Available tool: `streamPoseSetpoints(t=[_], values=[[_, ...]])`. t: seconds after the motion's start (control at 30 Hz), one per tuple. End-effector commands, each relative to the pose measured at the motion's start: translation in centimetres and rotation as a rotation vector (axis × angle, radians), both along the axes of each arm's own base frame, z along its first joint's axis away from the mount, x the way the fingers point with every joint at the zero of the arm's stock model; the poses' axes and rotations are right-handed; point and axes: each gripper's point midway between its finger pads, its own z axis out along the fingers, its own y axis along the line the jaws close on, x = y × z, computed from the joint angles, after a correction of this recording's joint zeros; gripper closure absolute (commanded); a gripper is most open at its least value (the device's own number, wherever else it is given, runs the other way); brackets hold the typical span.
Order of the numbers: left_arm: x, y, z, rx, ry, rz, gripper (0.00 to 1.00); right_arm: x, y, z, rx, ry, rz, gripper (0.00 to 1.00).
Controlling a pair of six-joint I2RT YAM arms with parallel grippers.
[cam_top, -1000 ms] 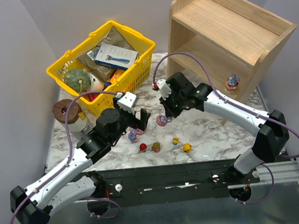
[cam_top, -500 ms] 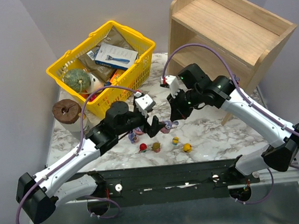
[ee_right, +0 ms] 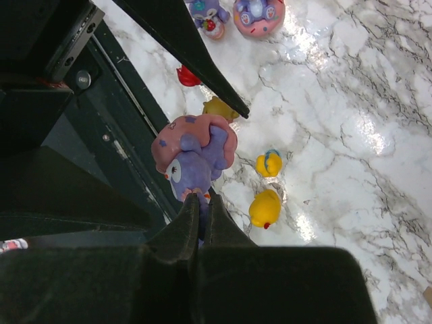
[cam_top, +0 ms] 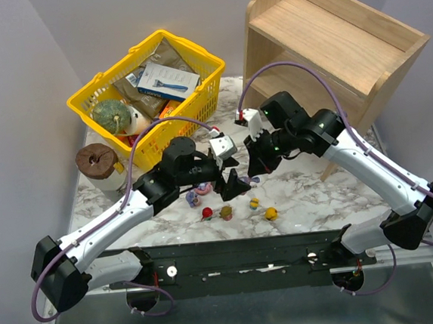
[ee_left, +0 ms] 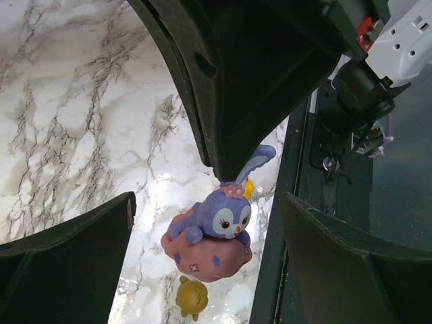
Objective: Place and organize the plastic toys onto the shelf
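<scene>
The right gripper (ee_right: 199,200) is clamped on one ear of the purple bunny (ee_right: 192,158), which is held over the table (cam_top: 310,188). The left gripper (ee_left: 206,202) is spread wide beside it, nothing gripped. Other toys (cam_top: 270,214) are scattered underneath, well apart from the shelf (cam_top: 327,38).

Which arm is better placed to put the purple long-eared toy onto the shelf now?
Right, probably. The right gripper is shut on the ear of the purple toy, and the shelf is nearer to that arm. The left gripper is open and holds nothing.
</scene>
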Motion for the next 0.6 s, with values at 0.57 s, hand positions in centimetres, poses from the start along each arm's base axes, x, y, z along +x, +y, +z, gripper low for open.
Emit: streamPoseSetpoints(t=[0.57], values=[[0.9, -0.7, -2.5, 0.128, -0.094, 0.072, 0.40, 0.2, 0.0, 3.3, 0.032, 0.005, -0.093, 0.99]])
